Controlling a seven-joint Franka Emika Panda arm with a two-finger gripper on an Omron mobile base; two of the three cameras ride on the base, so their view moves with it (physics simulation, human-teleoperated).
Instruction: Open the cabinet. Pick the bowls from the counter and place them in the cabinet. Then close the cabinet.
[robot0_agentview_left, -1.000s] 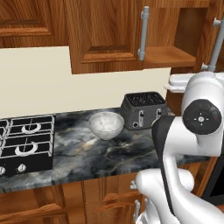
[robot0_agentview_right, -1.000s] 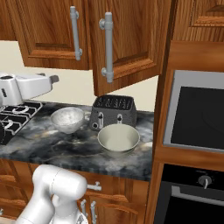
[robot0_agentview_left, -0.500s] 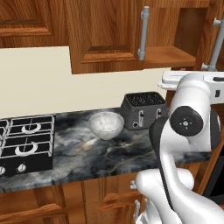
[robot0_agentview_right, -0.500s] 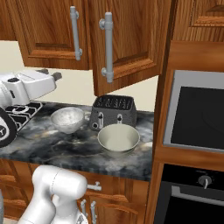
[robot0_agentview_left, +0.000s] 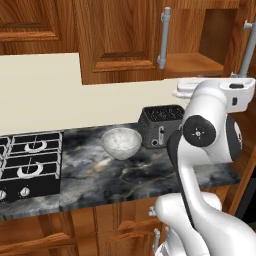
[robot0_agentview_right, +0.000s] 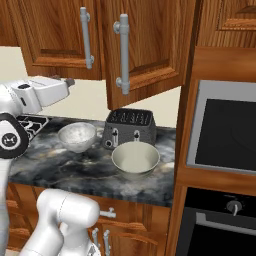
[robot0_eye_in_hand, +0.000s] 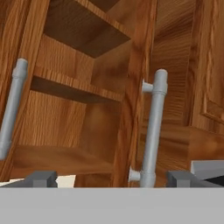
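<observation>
Two bowls: speckled bowl and cream bowl sit on the surface.
Tool: wide, empty.
Cabinet: open; bowls lie below tool.

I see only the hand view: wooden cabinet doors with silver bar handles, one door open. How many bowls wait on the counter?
Observer: Two. A speckled whitish-grey bowl and a plain-looking cream bowl sit on the dark marble counter.
Operator: Is anything between them?
Observer: No; a black toaster stands behind them, by the wall.
Operator: Is the left door open too?
Observer: In the left base view it looks shut; the right door swings out above the toaster.
</observation>
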